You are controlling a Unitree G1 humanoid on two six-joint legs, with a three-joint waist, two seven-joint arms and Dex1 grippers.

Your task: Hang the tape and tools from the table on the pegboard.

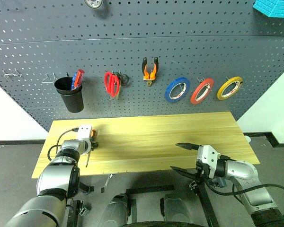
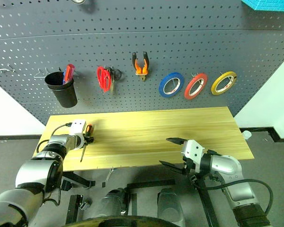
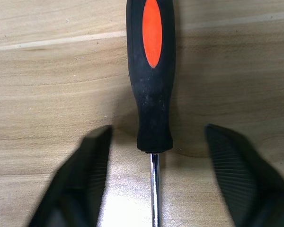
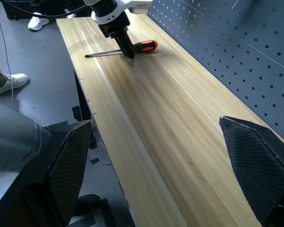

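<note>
Pegboard (image 1: 132, 61) above the table (image 1: 156, 137) already carried most of the load: the red scissors (image 1: 111, 84), the orange-and-black pliers (image 1: 150, 71) and the red tape (image 1: 202, 91), which hung between a blue roll (image 1: 177, 90) and a yellow roll (image 1: 229, 88). A black cup (image 1: 70, 93) hung further left with a few handles standing in it. By my reckoning, only one item was left to hang.

That was the screwdriver (image 3: 151, 80), lying flat near the table's left end, handle toward the board and shaft pointing at the front edge. The left gripper (image 3: 154, 179) was angled down over it, its two black fingers (image 3: 80, 184) apart and straddling the thin shaft just below the handle's collar. Neither finger touched the tool in the wrist view. The straddle looked deliberate: closing there would catch the tool by the neck and leave the handle free for the board.

The right gripper (image 1: 184, 158) hovered over the front edge toward the right end, fingers spread wide with nothing between them, well apart from the screwdriver and seemingly just kept out of the way.
</note>
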